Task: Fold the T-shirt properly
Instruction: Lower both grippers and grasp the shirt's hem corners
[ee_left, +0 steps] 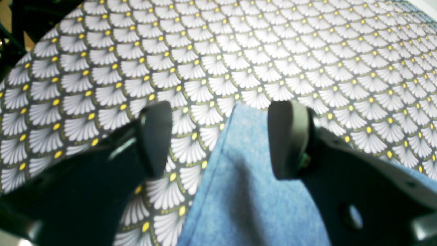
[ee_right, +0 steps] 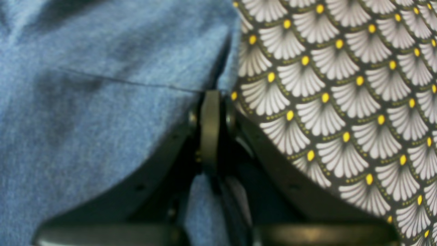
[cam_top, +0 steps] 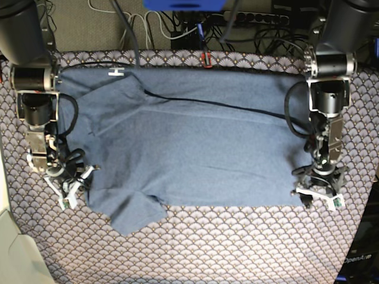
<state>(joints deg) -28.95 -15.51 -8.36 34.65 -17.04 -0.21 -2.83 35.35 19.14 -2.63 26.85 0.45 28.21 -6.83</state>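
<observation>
The grey-blue T-shirt [cam_top: 189, 148] lies spread flat on the scallop-patterned tablecloth, with its small white neck label [cam_top: 116, 72] at the far left and one sleeve [cam_top: 136, 216] sticking out at the near left. My right gripper [ee_right: 211, 97] is shut on the T-shirt [ee_right: 85, 102] at its edge, and a crease runs out from the tips. In the base view this gripper [cam_top: 70, 186] sits at the shirt's left side. My left gripper [ee_left: 222, 140] is open and low over a corner of the T-shirt [ee_left: 252, 191], which lies between the fingers. The base view shows it [cam_top: 318, 194] at the near right corner.
The tablecloth [cam_top: 237, 248] covers the whole table. A shadowed fold [cam_top: 225, 106] runs across the shirt toward the arm on the right. Cables and a power strip [cam_top: 249, 21] lie behind the far edge. A white object [cam_top: 12, 248] stands at the near left corner.
</observation>
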